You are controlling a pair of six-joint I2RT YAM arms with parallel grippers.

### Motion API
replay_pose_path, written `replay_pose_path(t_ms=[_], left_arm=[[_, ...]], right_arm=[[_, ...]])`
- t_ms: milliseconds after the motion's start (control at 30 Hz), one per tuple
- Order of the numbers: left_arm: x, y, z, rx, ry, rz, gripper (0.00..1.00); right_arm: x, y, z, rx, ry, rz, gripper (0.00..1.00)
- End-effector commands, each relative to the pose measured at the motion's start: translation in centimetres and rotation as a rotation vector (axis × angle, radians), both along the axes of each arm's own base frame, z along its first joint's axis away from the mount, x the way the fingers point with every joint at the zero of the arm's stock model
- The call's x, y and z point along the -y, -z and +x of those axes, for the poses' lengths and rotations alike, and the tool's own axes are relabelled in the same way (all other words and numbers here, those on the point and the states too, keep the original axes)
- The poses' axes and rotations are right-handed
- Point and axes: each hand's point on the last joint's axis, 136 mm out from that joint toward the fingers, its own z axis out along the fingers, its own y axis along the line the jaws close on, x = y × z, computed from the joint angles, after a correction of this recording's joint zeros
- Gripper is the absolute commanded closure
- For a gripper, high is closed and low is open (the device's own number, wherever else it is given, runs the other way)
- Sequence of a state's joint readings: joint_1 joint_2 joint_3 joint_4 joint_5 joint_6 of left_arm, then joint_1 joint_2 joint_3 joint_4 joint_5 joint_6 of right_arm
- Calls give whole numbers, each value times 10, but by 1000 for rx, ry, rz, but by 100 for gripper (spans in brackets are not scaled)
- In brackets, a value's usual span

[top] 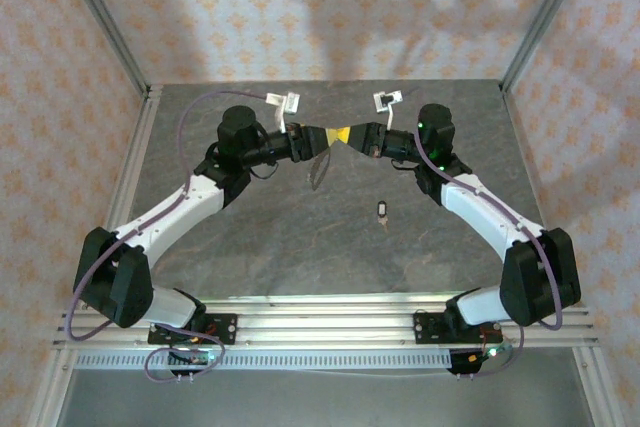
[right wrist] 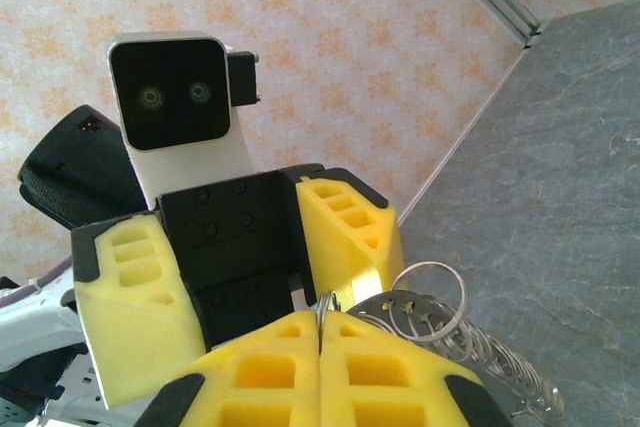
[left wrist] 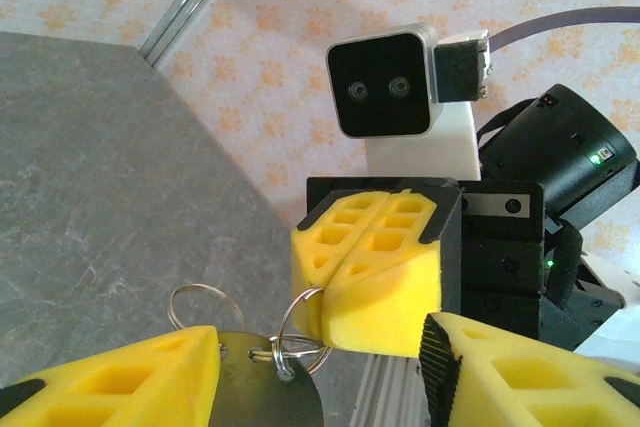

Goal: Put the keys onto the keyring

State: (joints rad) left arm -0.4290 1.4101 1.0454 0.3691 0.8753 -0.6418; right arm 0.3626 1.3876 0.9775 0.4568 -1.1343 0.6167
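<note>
Grey stone-look table (top: 300, 237) sits inside walls (top: 200, 7) of peach paper with orange flowers. Up in the air, the right gripper (right wrist: 320, 362) is squeezed tight on the keyring (left wrist: 300, 332). The left gripper (top: 328, 137) is partly open around those tips and grips nothing. The key (top: 384, 210) lies on the table, well apart.

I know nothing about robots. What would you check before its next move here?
1. Right gripper pinches keyring: ok.
2. Left gripper open, holding nothing: ok.
3. Key lies alone on table, unobstructed: ok.
4. Key on keyring: not ok.
5. Keyring's gap spread for the key: cannot tell.
</note>
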Motion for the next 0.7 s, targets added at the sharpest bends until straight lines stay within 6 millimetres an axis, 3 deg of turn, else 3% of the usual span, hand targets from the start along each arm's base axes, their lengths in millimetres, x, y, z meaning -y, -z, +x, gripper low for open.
replay_pose_path(t_ms=[0, 267, 667], left_arm=[[-14, -31, -2, 96, -28, -2, 42], [-16, -39, -5, 111, -14, 6, 42], [5, -34, -6, 97, 56, -2, 43]], right_arm=[[2, -28, -6, 105, -19, 26, 100], [2, -30, -7, 109, -22, 24, 100], [3, -36, -8, 121, -18, 33, 100]])
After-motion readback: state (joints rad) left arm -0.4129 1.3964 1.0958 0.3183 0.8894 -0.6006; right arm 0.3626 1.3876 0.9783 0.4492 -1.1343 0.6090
